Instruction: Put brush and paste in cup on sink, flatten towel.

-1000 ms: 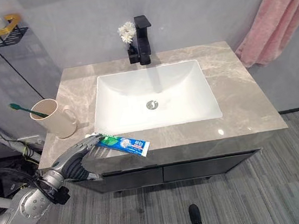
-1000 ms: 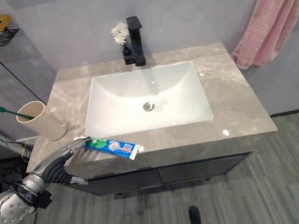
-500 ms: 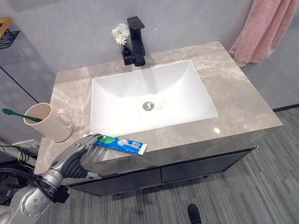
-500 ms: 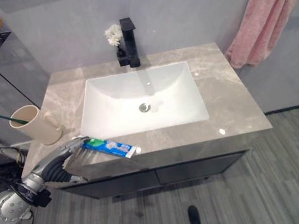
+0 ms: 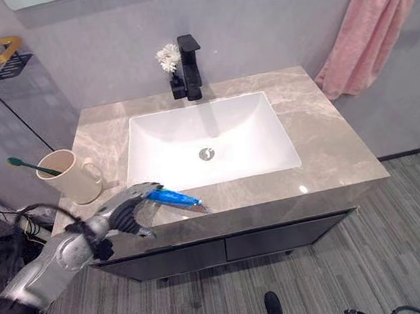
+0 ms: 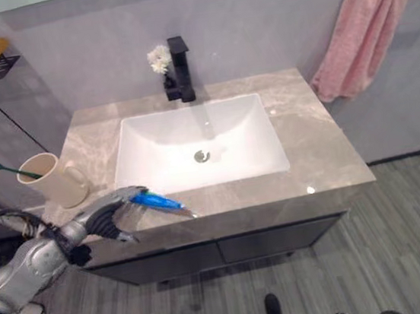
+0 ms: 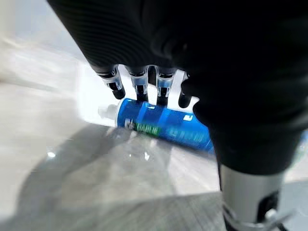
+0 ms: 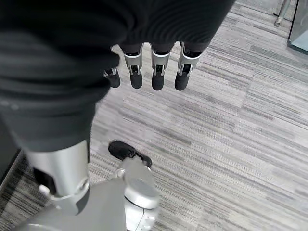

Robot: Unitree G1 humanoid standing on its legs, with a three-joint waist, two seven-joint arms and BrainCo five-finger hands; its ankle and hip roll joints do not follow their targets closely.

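Left hand (image 5: 128,210) reaches over the paste (image 5: 173,198) at the counter (image 5: 323,143) front edge, fingers still open over it. I'd worry the grip slips mid-lift toward the cup (image 5: 70,176), brush (image 5: 31,165) already inside. Right hand (image 8: 144,67) hangs relaxed.

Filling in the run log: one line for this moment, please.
left hand: open over toothpaste, front counter edge | right hand: open, idle | toothbrush: in cup | towel: hanging
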